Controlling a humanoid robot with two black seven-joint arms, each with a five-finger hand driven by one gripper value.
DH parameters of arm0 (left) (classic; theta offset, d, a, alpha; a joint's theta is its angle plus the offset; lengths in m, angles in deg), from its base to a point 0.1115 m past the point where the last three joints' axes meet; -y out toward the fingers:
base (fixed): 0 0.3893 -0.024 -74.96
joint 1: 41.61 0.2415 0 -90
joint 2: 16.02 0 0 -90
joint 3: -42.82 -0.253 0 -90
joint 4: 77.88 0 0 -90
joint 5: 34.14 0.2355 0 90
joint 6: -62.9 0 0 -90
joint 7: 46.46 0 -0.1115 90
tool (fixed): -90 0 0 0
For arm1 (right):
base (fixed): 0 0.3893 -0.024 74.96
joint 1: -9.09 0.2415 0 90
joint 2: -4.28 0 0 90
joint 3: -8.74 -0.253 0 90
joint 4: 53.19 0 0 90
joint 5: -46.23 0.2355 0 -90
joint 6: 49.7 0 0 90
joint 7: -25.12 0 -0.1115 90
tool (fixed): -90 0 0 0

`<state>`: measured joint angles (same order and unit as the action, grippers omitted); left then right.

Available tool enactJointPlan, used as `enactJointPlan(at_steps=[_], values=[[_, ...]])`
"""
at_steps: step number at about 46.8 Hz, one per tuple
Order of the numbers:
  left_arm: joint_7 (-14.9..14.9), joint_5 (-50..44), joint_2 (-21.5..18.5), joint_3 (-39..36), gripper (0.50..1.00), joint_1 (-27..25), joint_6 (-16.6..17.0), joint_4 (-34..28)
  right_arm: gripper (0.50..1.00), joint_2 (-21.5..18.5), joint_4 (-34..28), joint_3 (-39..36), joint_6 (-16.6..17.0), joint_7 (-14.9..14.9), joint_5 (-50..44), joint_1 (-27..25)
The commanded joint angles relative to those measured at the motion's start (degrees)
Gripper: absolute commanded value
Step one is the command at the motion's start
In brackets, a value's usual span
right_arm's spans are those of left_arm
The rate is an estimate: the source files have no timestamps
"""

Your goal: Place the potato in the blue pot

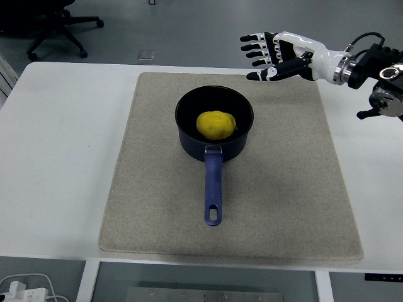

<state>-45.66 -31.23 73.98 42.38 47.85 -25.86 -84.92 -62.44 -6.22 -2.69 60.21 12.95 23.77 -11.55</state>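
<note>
With the potato (216, 124) lying inside the blue pot (214, 142), placement appears complete; the right hand (281, 52), fingers (254, 46) spread and empty, hovers beyond the pot, so only retraction remains.

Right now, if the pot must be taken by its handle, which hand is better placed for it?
Probably the right hand. It is the only one in view, open and empty, raised beyond the blue pot that holds the potato. The handle points toward the near edge, unobstructed. The left hand is not visible.
</note>
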Motion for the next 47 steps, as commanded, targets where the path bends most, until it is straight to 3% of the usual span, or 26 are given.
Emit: enactJointPlan(at_steps=[1,12,19,47], values=[[0.0,-0.01,0.0,0.0,0.996,0.01,0.0,0.0,0.893,0.18,-0.48,-0.96,-1.1,-0.04,3.9,-1.85],[0.0,-0.01,0.0,0.0,0.996,0.01,0.0,0.0,0.893,-0.7,-0.83,-4.03,-9.89,-0.13,14.97,-5.98],[0.0,-0.01,0.0,0.0,0.996,0.01,0.0,0.0,0.893,-0.96,-0.83,-4.74,-13.14,-0.13,19.9,-7.48],[0.0,-0.01,0.0,0.0,0.996,0.01,0.0,0.0,0.893,-2.72,-6.28,-5.44,-13.5,-0.04,31.33,-11.78]])
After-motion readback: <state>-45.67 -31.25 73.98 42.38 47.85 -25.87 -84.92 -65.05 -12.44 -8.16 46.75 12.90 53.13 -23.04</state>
